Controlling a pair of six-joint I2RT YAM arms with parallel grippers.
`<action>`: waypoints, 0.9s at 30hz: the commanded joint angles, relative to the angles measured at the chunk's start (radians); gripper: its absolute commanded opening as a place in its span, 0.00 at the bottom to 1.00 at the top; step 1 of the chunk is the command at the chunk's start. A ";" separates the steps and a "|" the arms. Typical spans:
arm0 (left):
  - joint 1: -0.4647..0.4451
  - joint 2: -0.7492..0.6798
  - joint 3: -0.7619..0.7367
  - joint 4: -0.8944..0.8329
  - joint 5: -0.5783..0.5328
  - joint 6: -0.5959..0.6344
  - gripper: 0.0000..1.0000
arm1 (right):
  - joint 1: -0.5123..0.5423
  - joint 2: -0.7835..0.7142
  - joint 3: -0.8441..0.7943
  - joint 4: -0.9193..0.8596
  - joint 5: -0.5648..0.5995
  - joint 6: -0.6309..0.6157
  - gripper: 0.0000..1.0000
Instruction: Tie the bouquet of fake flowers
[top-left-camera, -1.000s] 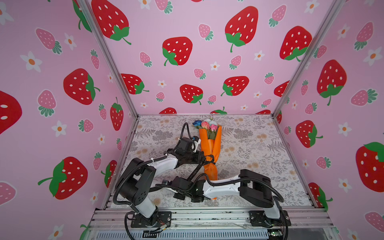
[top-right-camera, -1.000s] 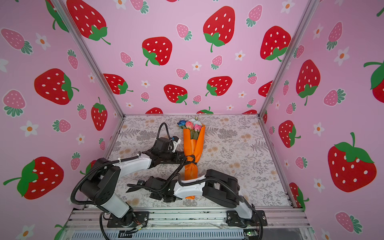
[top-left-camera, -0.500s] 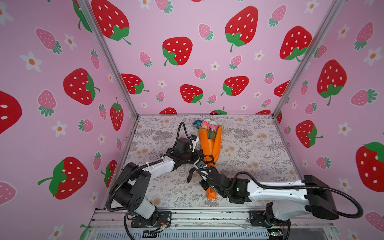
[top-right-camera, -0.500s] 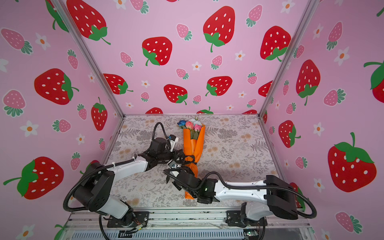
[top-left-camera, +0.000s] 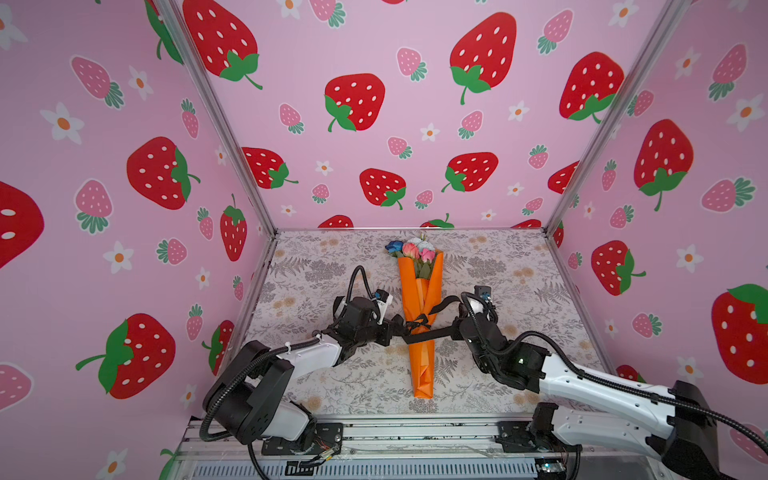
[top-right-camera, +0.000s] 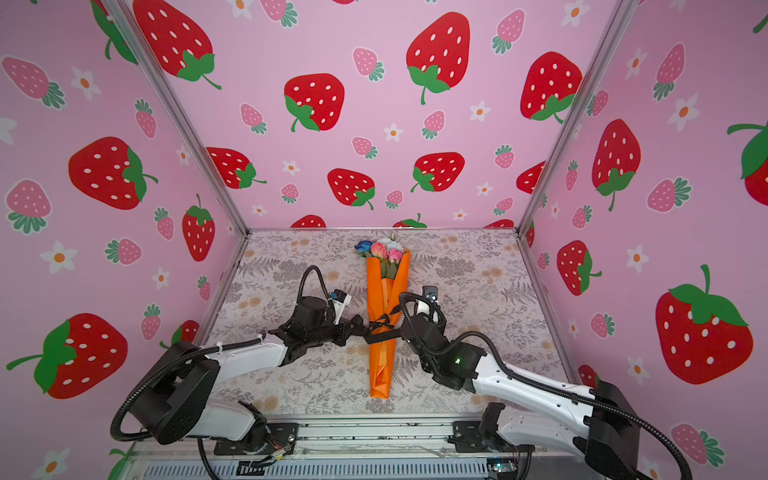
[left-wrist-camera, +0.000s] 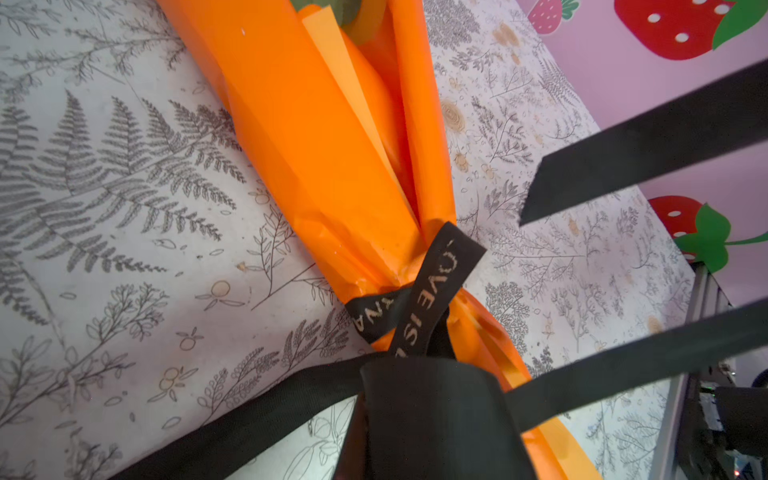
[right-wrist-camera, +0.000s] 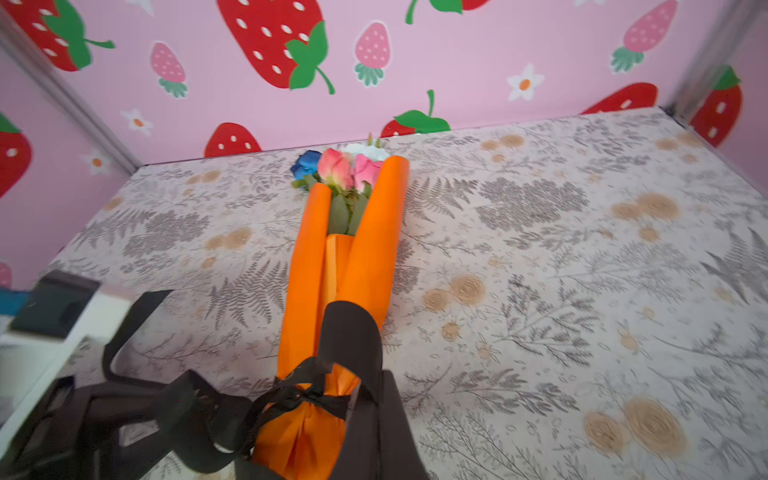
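**A:** Orange paper (top-left-camera: 422, 365), rolled into a long cone: is that the bouquet of fake flowers (top-left-camera: 420, 291)?

**B:** Yes. It lies flat in the middle of the fern-printed grey and tan table cover (top-left-camera: 523, 291). Its blooms point toward the back wall, with pink roses, one blue and one white showing past the open end of the paper.

**A:** Is anything tied round it?

**B:** A black ribbon with pale lettering (left-wrist-camera: 428, 299) goes round the narrow waist of the cone and crosses in a knot on top. One strand leaves to each side.

**A:** And the jaws?

**B:** The left gripper (top-left-camera: 397, 328) sits just left of the knot, pinched closed on its strand of the black ribbon. The right gripper (top-left-camera: 456, 331) sits just right of the cone, clamped on the other strand. That strand runs straight and taut from paper to gripper in both top views.

**A:** Any slack?

**B:** One tail curves from the right gripper back toward the cone, and its cut end hangs in the air.
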 joint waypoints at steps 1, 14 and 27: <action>-0.033 -0.029 -0.024 0.033 -0.052 -0.005 0.00 | -0.029 0.000 -0.001 -0.191 0.093 0.246 0.00; -0.059 -0.070 -0.118 0.028 -0.220 -0.067 0.00 | -0.167 0.017 0.015 -0.368 0.049 0.410 0.00; -0.119 -0.343 -0.100 -0.239 -0.235 -0.148 0.71 | -0.192 0.123 0.044 -0.275 -0.069 0.304 0.00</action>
